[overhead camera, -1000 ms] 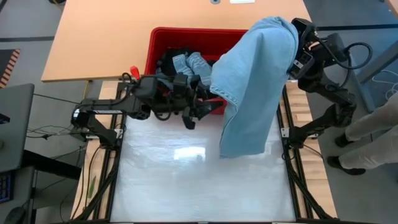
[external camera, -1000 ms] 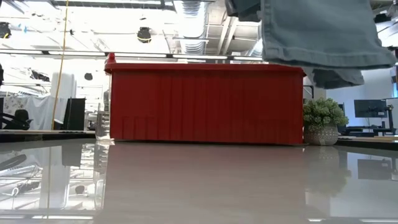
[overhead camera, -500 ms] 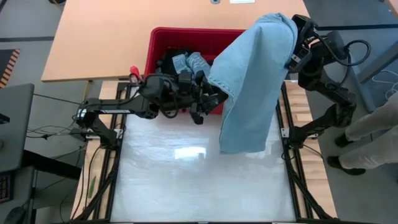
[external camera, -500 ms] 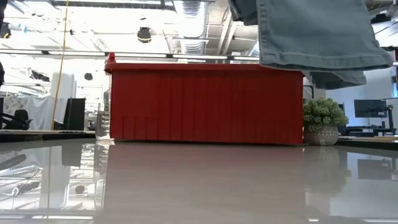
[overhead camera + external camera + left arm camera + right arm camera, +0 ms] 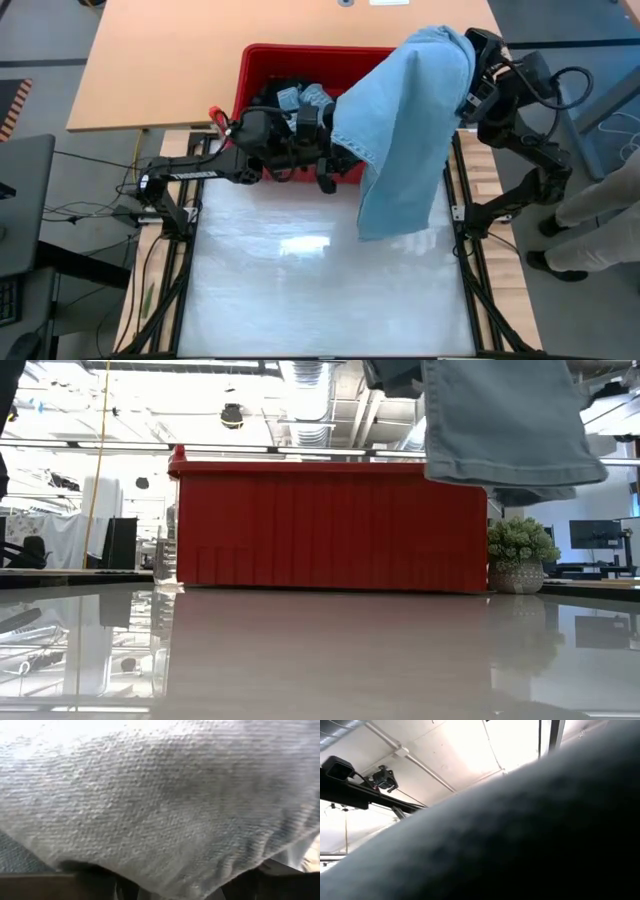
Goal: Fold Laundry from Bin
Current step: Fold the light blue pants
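A light blue garment (image 5: 410, 130) of the laundry hangs from my right gripper (image 5: 468, 55), which is raised over the red bin's (image 5: 262, 62) far right corner and shut on it. Its lower hem (image 5: 510, 465) hangs clear of the white table (image 5: 300, 290). My left gripper (image 5: 332, 165) is open at the garment's left edge, over the bin's near wall. The cloth (image 5: 160, 805) fills the left wrist view, right in front of the fingers. More laundry, dark pieces and a denim one (image 5: 305, 100), lies in the bin. My right gripper holds the light blue garment near its top (image 5: 450, 45). The cloth drapes over the fingers and hides the place of contact. The garment hangs down slack below the gripper, clear of the table. My left gripper: whether its open fingers touch the garment's left edge (image 5: 350, 150), I cannot tell.
The bin (image 5: 330, 525) stands at the white table's far edge, against a wooden tabletop (image 5: 200, 60) behind it. A small potted plant (image 5: 520, 555) stands right of the bin. A person (image 5: 600, 210) stands beyond the table's right edge. The near half of the white table has free room.
My left gripper has risen and moved toward the far right, from in front of the bin up to the hanging garment's left edge. The garment's lower end has swung a little and turned, showing narrower in the low view.
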Robot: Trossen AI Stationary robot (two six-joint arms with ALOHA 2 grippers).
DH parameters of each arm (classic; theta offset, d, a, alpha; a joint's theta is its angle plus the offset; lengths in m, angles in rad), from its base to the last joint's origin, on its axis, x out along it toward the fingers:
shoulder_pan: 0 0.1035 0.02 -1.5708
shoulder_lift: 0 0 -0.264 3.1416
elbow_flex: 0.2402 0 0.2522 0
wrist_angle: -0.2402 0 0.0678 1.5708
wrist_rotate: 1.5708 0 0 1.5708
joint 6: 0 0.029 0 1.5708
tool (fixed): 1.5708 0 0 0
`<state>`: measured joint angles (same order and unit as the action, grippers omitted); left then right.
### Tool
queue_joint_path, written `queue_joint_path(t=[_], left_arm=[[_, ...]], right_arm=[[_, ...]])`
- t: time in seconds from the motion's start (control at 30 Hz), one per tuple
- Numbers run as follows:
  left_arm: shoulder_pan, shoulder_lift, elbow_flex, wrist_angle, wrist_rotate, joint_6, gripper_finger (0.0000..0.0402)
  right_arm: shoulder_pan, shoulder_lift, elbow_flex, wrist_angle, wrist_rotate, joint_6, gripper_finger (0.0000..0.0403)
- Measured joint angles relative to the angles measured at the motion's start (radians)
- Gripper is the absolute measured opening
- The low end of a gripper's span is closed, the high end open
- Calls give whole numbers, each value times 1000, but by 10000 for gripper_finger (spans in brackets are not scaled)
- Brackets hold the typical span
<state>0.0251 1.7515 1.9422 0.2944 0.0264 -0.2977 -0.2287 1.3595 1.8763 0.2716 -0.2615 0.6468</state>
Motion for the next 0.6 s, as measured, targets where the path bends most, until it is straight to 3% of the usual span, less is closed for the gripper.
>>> queue_joint_path(t=[0.13,0.37,0.6], left_arm=[[-2,0,39,-2,11,6,160],[-1,0,82,-13,-25,14,18],[34,0,177,-28,109,-256,3]], right_arm=[[0,-1,0,4,1,0,20],[0,1,0,1,23,1,20],[-19,-14,0,-36,30,19,20]])
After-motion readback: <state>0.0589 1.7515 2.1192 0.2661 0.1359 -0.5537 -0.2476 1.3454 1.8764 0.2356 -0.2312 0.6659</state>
